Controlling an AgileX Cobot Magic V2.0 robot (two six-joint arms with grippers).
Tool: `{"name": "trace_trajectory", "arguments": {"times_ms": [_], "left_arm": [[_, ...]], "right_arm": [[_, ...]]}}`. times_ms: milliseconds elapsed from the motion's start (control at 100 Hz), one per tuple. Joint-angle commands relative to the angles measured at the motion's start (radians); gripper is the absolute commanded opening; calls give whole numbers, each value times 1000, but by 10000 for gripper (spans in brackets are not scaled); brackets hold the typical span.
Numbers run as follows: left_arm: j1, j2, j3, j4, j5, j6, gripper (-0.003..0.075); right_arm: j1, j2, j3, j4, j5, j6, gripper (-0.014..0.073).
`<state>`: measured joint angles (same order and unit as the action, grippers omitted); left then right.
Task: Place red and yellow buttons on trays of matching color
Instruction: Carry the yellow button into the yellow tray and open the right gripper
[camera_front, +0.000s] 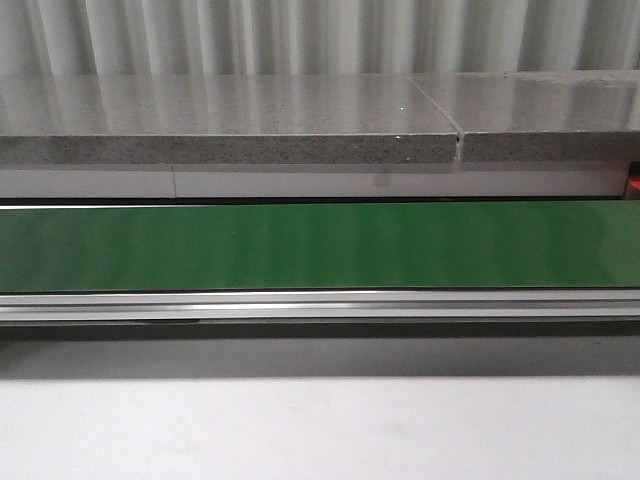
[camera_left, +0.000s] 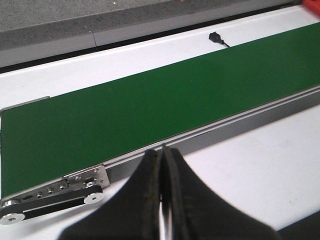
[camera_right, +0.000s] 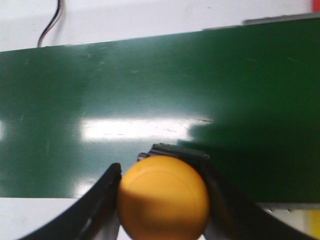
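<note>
The yellow button (camera_right: 164, 197) is a smooth, rounded orange-yellow dome. It sits clamped between the two dark fingers (camera_right: 97, 202) of the right hand (camera_right: 162, 200), above the edge of the green belt (camera_right: 150, 90).

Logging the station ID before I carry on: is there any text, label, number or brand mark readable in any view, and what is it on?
None readable.
Green belt: no markings.
Conveyor end bracket: only screws and holes.
Yellow button in the right gripper: plain surface.
Left gripper: unmarked.
</note>
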<state>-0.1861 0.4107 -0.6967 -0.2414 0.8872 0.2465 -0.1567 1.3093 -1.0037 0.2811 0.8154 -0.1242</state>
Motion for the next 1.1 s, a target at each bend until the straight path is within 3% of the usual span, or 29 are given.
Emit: {"name": "trace_trajectory", "arguments": {"times_ms": [0,310,680,1090], "left_arm": [[-7,8,-25,-26,-65,-8,-20],[-7,8,-25,-26,-65,-8,-20],[-7,8,-25,-26,-65,-8,-20],[-7,8,-25,-26,-65,-8,-20]], "right_arm": [[-68,-58,-3,7,-13,5,236],[-305,-77,9,1,60,100,236],[-507,-77,9,-36,59,178,236],[-540,-74,122,-44,-109,190,236]]}}
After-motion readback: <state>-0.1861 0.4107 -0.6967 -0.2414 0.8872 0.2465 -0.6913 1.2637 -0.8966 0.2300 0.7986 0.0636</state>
